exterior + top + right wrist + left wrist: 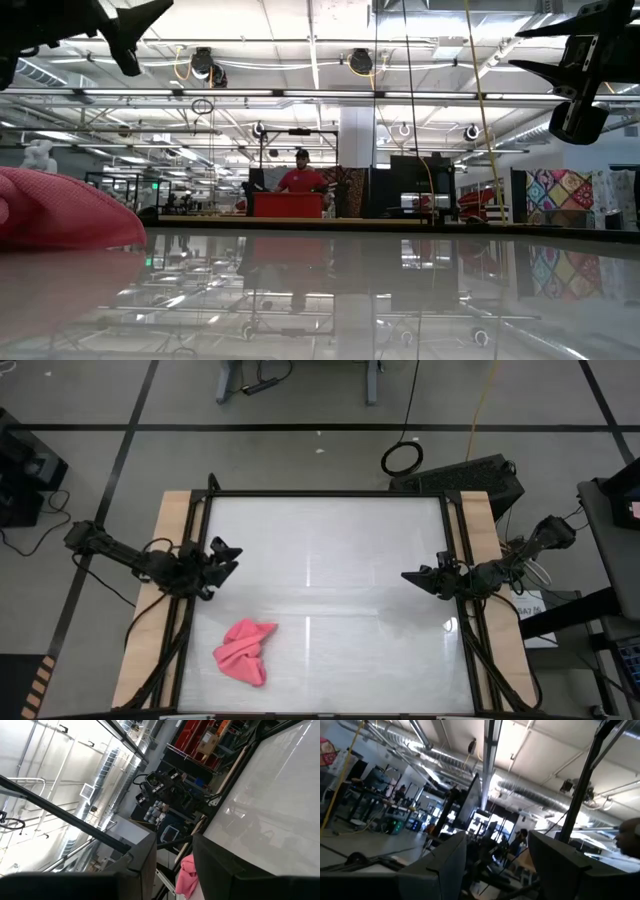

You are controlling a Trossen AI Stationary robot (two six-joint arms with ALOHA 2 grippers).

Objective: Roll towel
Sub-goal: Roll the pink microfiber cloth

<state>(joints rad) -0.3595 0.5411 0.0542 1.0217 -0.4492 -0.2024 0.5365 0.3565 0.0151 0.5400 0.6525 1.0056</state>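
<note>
Two dark arms sit out at the table's edges and neither is on the cloth, so this reads as the stance before any rolling begins. From the high view, the small soft pink-red towel (244, 651) lies crumpled in a loose heap on the glossy white table top (330, 560), toward the near left corner, and it will likely need spreading flat before a roll can start. The left gripper (228, 556) hovers at the left rail, just up-table from the towel and apart from it, fingers spread and holding nothing; it is the closer of the two and looks best placed to reach first. The right gripper (412, 577) hangs by the right rail, well apart from the towel, its fingers parted a little and empty. In the low view, the towel (60, 210) bulks up at the left edge, resting on the surface, while both grippers hang high above it, clear of the table; a person in a red top (302, 176) stands far back in the room. The left wrist view points out into the room, its two fingers wide apart with nothing between them. In the right wrist view, the towel (186, 875) shows through the narrow gap between that arm's fingers, far across the table.
</note>
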